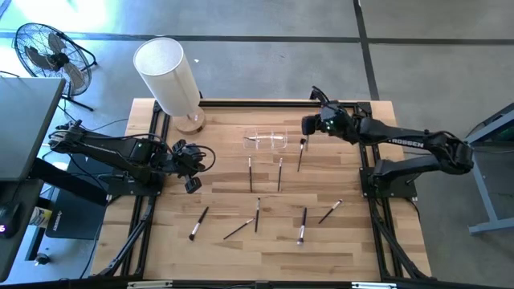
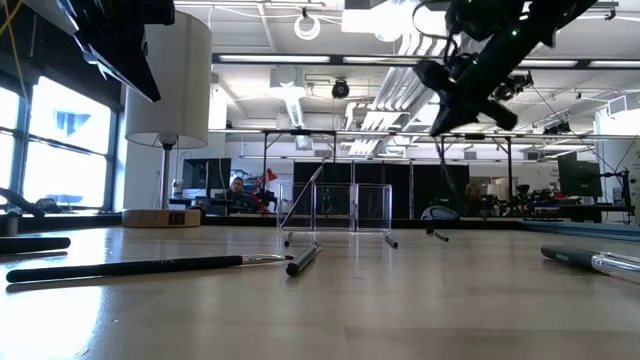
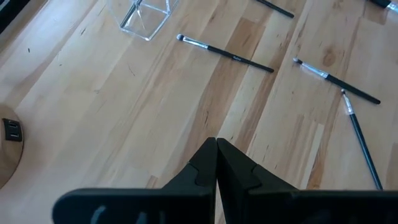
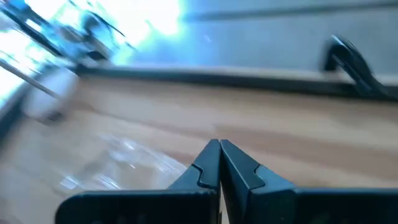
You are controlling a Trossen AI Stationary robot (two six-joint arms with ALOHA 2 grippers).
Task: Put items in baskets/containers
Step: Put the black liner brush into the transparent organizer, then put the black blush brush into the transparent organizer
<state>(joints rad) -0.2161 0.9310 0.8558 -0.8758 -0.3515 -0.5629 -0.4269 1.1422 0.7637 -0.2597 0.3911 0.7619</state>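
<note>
Thin dark-handled brushes lie mostly lengthwise on the pale wooden table near a clear boxy plastic holder; both grippers' fingers are closed, the left empty, the right holding a brush.

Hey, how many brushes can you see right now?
10 brushes: one inside the clear holder; three close by it; five farther out; one in the right gripper. Others may be hidden.

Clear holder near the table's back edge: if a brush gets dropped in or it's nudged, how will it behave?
The clear holder looks thin-walled and see-through, so probably light; a nudge would likely slide it on the smooth wood table. In the low view it sits flat on the table, but an off-centre bump might tip it. The one brush inside leans diagonally, so more could shift its balance.
</note>
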